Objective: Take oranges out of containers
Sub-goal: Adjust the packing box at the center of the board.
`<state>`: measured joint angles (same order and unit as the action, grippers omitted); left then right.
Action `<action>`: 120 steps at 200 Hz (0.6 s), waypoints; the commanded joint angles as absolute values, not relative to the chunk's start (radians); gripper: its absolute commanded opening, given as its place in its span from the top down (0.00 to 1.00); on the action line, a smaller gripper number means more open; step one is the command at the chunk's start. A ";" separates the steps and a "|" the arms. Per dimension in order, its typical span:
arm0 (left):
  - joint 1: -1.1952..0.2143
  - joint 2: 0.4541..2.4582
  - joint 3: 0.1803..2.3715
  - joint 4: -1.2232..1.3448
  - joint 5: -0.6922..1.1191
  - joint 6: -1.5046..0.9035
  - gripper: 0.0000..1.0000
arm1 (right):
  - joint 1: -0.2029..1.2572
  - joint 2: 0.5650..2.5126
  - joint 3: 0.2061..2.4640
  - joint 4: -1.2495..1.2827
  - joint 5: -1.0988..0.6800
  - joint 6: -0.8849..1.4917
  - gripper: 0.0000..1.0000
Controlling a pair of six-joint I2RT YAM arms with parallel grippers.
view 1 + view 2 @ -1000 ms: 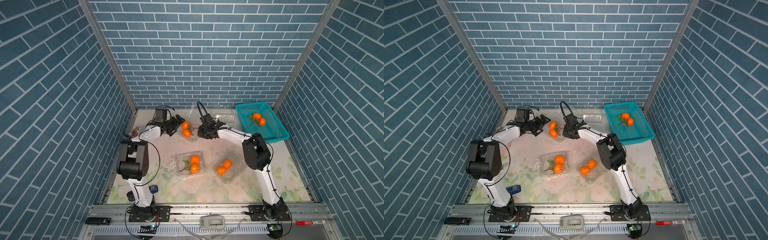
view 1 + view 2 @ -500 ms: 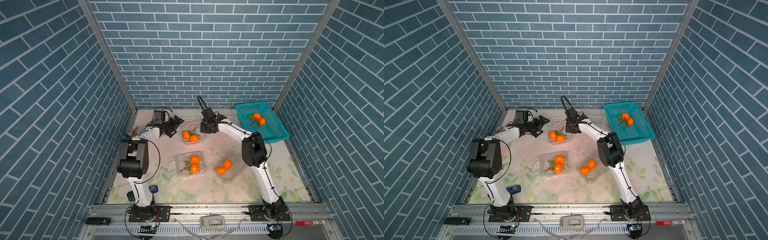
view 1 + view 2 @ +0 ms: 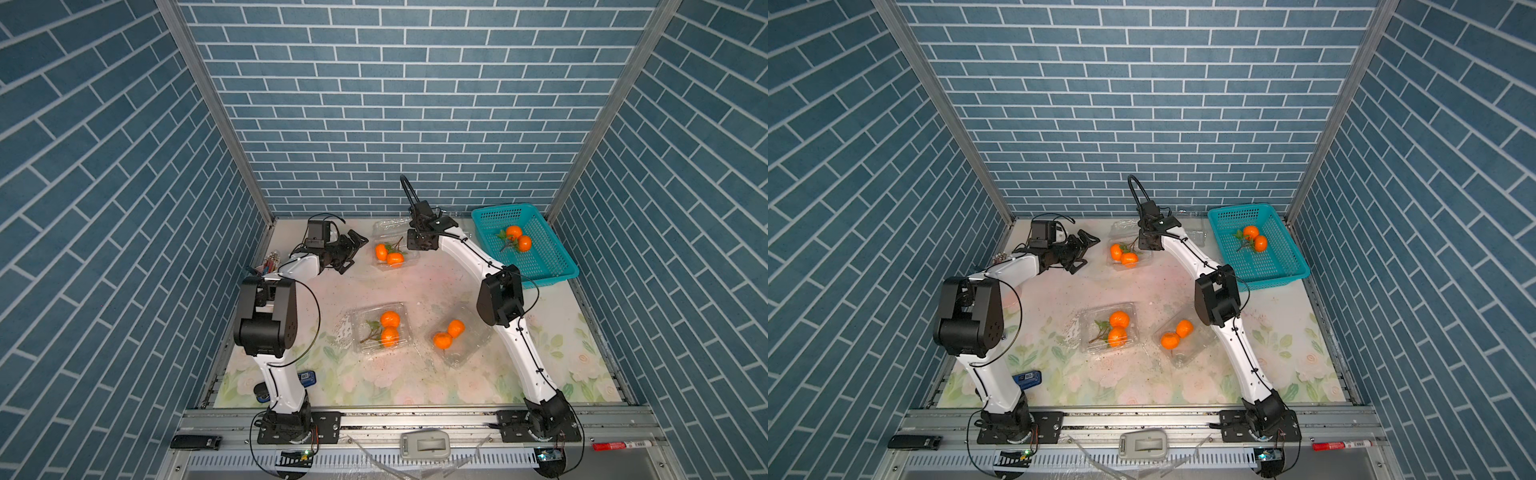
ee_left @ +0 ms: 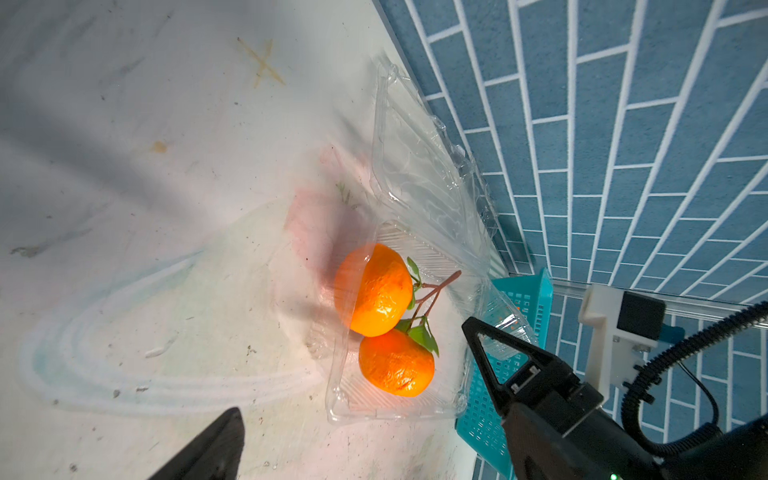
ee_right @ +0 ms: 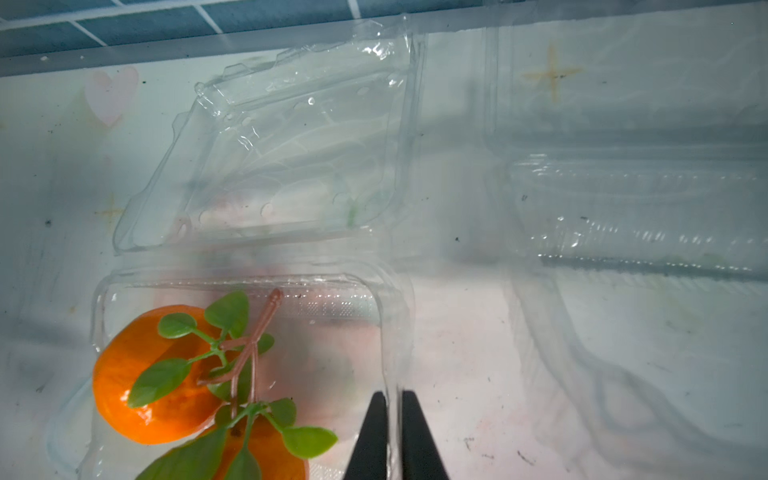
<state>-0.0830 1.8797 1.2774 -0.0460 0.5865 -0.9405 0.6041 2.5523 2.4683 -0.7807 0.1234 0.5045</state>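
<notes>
Near the back wall lies an open clear container with two joined oranges inside, its lid folded back. My right gripper is shut on this container's thin side wall. The left gripper stands open just left of the box, touching nothing; both of its fingers show in the left wrist view. Two nearer containers each hold two oranges.
The teal basket at the back right holds two oranges. An empty clear box lies behind the right arm. A cup of pencils stands at the left edge, and a small blue object lies front left.
My right gripper has moved toward the back wall and closed on the far container's wall. The oranges inside have turned to lie side by side. The left arm has barely moved.
</notes>
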 commanded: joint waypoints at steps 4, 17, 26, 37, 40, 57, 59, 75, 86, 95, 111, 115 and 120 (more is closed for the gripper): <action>-0.084 1.902 1.275 -0.025 0.605 -0.949 0.01 | 0.595 2.577 2.497 -0.834 0.172 0.474 0.88; -0.086 1.905 1.278 -0.024 0.611 -0.949 0.01 | 0.592 2.582 2.507 -0.827 0.166 0.480 0.86; -0.087 1.907 1.279 -0.023 0.613 -0.947 0.01 | 0.593 2.588 2.522 -0.830 0.167 0.482 0.83; -0.091 1.908 1.283 -0.026 0.614 -0.944 0.01 | 0.592 2.589 2.538 -0.836 0.166 0.485 0.76; -0.092 1.908 1.285 -0.027 0.615 -0.943 0.01 | 0.592 2.587 2.539 -0.835 0.164 0.487 0.74; -0.098 1.914 1.290 -0.029 0.619 -0.938 0.01 | 0.592 2.570 2.540 -0.828 0.151 0.496 0.66; -0.099 1.914 1.291 -0.030 0.620 -0.938 0.01 | 0.593 2.568 2.540 -0.828 0.150 0.498 0.65; -0.104 1.922 1.296 -0.031 0.624 -0.939 0.00 | 0.594 2.545 2.539 -0.823 0.146 0.506 0.58; -0.109 1.926 1.298 -0.028 0.629 -0.938 0.01 | 0.594 2.524 2.524 -0.809 0.129 0.521 0.51; -0.113 1.927 1.299 -0.025 0.630 -0.938 0.01 | 0.595 2.507 2.492 -0.770 0.098 0.543 0.45; -0.123 1.928 1.302 -0.020 0.634 -0.936 0.01 | 0.594 2.486 2.420 -0.698 0.043 0.597 0.40; -0.125 1.927 1.302 -0.020 0.635 -0.936 0.01 | 0.595 2.485 2.409 -0.683 0.030 0.609 0.39; -0.128 1.930 1.302 -0.020 0.636 -0.936 0.01 | 0.596 2.489 2.400 -0.667 0.017 0.623 0.37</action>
<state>-0.1123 1.8984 1.2785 -0.0307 0.6205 -0.9474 0.5926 2.5469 2.4535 -0.7502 0.0944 0.5373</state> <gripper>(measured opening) 0.994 0.602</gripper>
